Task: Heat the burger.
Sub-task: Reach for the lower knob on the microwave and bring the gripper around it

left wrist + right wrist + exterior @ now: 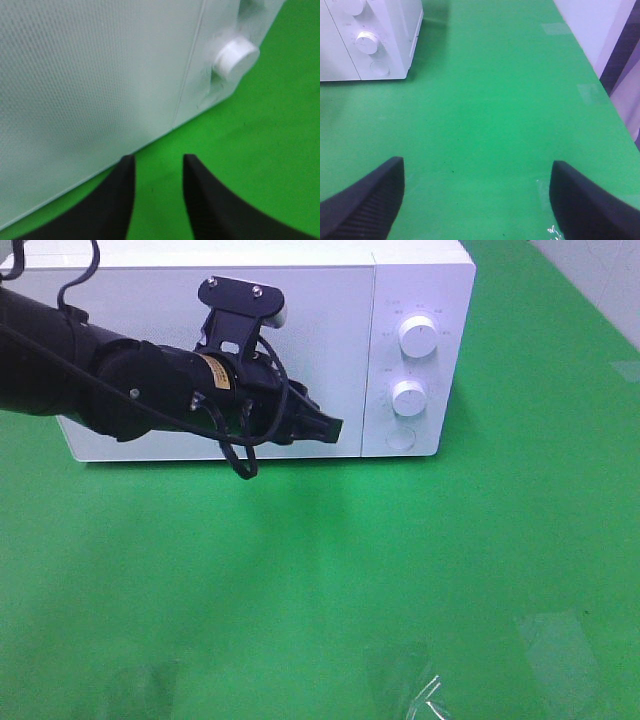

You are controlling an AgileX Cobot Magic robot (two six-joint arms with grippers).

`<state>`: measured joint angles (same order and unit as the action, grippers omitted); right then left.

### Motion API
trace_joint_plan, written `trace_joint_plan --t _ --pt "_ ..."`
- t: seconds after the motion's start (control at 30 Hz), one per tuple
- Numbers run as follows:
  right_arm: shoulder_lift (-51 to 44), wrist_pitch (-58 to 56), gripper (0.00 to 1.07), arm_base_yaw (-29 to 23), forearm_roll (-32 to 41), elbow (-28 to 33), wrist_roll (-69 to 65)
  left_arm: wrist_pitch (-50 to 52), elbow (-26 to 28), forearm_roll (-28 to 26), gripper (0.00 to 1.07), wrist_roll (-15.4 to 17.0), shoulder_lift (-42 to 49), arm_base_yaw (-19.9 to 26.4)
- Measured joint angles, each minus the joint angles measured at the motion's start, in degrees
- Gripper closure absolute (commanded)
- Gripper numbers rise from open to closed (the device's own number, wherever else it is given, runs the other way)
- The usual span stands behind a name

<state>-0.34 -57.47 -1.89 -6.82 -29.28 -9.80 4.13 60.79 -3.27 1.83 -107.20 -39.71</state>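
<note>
The white box-shaped microwave oven (330, 300) stands on the green desk (400, 560) with its door shut. The burger shows in no view, so its place cannot be told. The black left end effector (159, 160) hangs spread and empty just before the door's lower edge, near the seam with the two-knob panel (415, 360). The right end effector (477, 167) is spread wide and empty over bare desk.

Bright, even light covered the flat green counter (480, 560); the black robot arm (120, 380) cast a soft shadow there, and the white boxy microwave (90, 75) looked blurred close up.
</note>
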Motion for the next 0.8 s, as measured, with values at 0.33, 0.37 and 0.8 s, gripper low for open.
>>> trace_joint_plan --t 0.33,0.37,0.8 --pt "0.00 0.00 0.32 0.00 0.00 0.00 0.00 -26.47 0.00 -0.69 0.06 0.23 8.02 -0.11" --pt "0.00 0.00 0.32 0.00 0.00 0.00 0.00 -26.47 0.00 -0.69 0.06 0.23 8.02 -0.11" --pt "0.00 0.00 0.32 0.00 0.00 0.00 0.00 -53.00 0.00 -0.52 0.06 0.23 17.88 0.97"
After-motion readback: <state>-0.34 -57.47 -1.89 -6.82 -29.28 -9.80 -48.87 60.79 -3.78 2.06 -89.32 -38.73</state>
